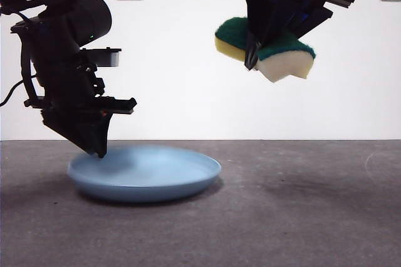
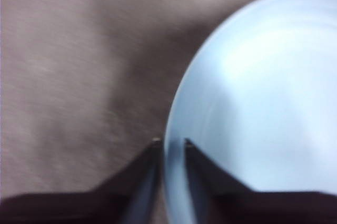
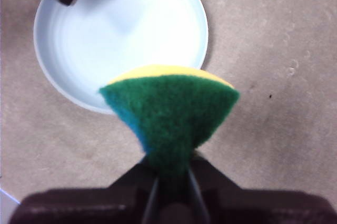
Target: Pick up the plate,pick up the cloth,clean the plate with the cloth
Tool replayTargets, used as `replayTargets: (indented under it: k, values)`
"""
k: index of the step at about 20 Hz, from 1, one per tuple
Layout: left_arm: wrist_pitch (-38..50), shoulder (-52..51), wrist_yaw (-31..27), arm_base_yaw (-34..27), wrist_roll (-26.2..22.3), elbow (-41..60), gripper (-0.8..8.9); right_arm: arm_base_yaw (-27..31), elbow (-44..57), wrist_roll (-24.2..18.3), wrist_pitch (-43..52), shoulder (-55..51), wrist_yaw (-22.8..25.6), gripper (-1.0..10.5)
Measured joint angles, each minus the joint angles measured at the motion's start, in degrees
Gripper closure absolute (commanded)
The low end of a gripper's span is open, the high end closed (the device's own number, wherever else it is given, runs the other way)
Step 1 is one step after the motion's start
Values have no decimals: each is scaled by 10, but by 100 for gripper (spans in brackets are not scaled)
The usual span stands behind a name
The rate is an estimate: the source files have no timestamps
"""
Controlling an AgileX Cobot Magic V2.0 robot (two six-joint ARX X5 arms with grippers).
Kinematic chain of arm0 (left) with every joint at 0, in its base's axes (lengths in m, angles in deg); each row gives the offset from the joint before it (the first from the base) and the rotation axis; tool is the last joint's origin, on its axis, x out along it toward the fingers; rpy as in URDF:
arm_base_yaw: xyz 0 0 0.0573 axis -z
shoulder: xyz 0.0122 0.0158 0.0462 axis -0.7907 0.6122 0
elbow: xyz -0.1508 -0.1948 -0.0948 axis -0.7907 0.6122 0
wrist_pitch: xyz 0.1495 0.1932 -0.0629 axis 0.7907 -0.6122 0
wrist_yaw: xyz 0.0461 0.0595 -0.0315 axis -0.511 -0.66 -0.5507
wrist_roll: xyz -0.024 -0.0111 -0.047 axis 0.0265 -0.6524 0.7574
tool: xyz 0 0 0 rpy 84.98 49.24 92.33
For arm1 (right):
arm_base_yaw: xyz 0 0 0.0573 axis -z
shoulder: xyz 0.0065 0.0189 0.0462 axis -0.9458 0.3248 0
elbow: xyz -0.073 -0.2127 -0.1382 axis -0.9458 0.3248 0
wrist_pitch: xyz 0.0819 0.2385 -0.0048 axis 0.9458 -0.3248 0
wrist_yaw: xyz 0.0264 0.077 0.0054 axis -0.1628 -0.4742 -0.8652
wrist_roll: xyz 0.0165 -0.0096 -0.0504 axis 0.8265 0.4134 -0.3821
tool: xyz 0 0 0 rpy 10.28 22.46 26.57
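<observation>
Yellow-green foam cloth (image 3: 171,113) pinched in right jaws; left jaws straddle matte plate (image 2: 253,103) rim.

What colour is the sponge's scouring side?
Dark green, over yellow foam; the sponge shows best in the right wrist view.

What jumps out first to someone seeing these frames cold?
The sponge, yellow foam under a green scouring layer, squeezed in the right tool and held high in the air, up and to one side of the plate. Next, the wide light-blue plate on the grey table, with the left tool straddling its rim, one jaw inside and one outside.
</observation>
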Motion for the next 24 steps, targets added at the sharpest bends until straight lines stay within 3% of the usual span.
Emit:
replayTargets:
  k: [8,14,17,20,24]
  values:
    - [-36,-14,-3,1,33,0,319,88,0,0,53,9,-3,959]
    - [-55,-157,-3,54,59,0,320,158,0,0,71,70,-19,959]
    - [-23,-230,-46,101,65,0,320,186,0,0,107,115,-76,959]
    - [-21,-271,-101,141,67,-1,321,202,0,0,130,158,-78,959]
    - [0,-300,-108,173,67,27,321,209,0,-5,145,217,-91,959]
